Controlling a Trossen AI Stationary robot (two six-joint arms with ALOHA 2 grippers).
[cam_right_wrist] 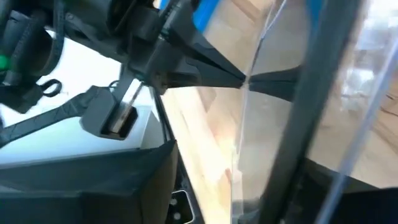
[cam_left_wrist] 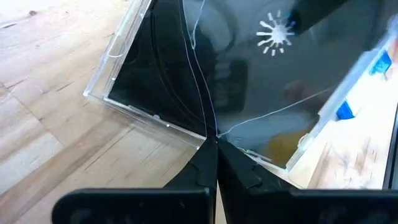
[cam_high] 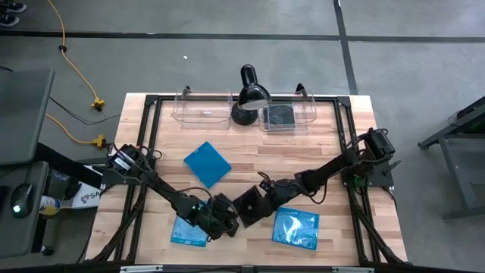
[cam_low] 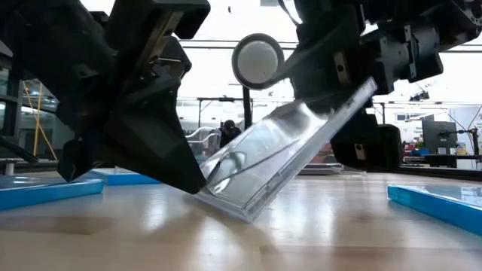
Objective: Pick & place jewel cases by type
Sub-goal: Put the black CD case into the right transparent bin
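My right gripper [cam_high: 261, 199] is closing on the raised edge of the black jewel case [cam_high: 250, 205], low and centre in the high view, while my left gripper [cam_left_wrist: 211, 146], fingers pinched together, touches its lower corner on the table [cam_high: 250, 152]. I judge the case light, stiff, slick and easily cracked, so thin edges are the place to grip it. It's a dark tray behind a glossy clear front, tilted up on one edge in the low view.

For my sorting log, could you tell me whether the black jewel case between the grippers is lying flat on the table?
No, the black jewel case is tilted, only its lower edge on the table.
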